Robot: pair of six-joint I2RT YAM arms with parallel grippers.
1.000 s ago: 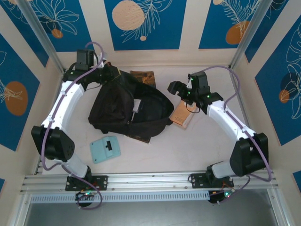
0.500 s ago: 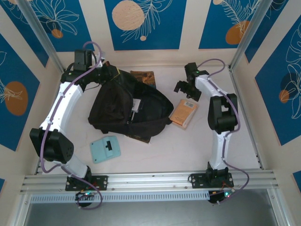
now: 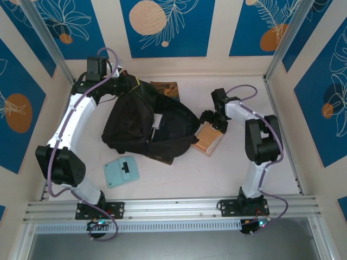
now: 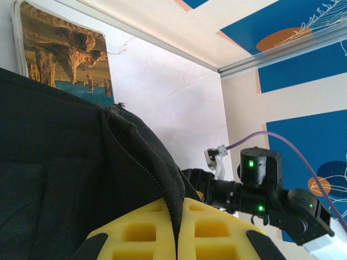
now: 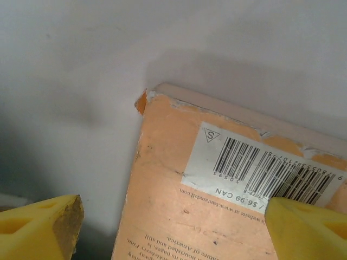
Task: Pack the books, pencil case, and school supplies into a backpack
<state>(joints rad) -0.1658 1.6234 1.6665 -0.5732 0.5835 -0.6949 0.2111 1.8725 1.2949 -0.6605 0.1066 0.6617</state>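
Right gripper (image 5: 173, 227), jaws wide apart over a corner of the orange book (image 5: 179, 184), should lower squarely astride that edge before closing, lest it slide.

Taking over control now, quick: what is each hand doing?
Left hand: closed, pinching the backpack at its zip edge.
Right hand: open over a corner of the orange book, holding nothing.

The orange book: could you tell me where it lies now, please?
Top view: the orange book lies on the table, right of the backpack, beneath the open right gripper.
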